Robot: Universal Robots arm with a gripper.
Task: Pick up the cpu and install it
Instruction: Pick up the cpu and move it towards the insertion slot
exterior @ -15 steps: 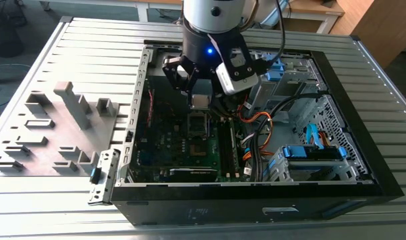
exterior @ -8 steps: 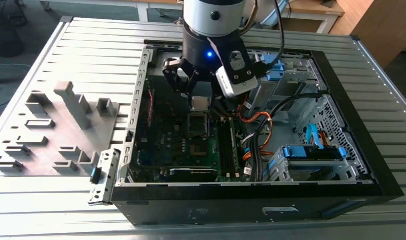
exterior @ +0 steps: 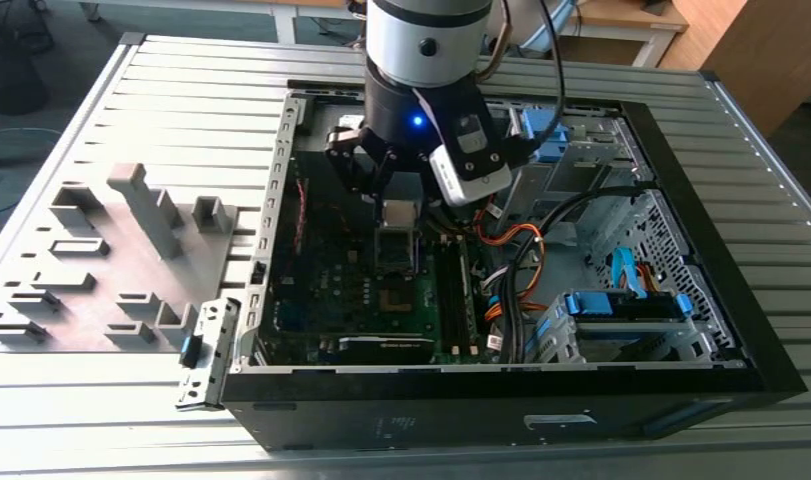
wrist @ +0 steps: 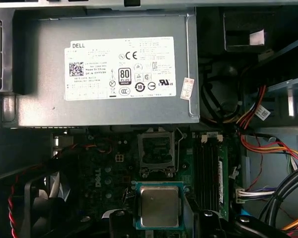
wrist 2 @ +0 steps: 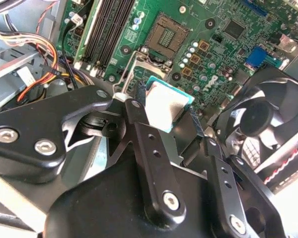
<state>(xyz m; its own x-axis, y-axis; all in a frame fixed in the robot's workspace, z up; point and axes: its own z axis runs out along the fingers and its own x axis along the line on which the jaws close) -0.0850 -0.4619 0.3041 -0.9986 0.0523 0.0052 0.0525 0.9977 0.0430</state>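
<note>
My gripper (wrist 2: pixel 165 110) is shut on the cpu (wrist 2: pixel 168 101), a small square chip with a silver-grey top and a green edge, held by two opposite sides between the black fingers (wrist 2: pixel 137 106). In the first wrist view the cpu (wrist: pixel 159 205) hangs level above the motherboard, a short way from the open black socket frame (wrist: pixel 156 150). In the second wrist view that socket (wrist 2: pixel 167 31) lies beyond the chip. From the exterior view my gripper (exterior: pixel 398 212) is lowered into the open computer case (exterior: pixel 725 330), with the cpu (exterior: pixel 398 213) just above the socket (exterior: pixel 398 252).
A large grey box with a white label (wrist: pixel 109 69) fills the case beside the socket. A black fan (wrist 2: pixel 260 119) sits close to my fingers. Memory slots (wrist: pixel 208 168) and bundled cables (exterior: pixel 512 260) flank the board. A grey fixture plate (exterior: pixel 112 270) lies at the exterior view's left.
</note>
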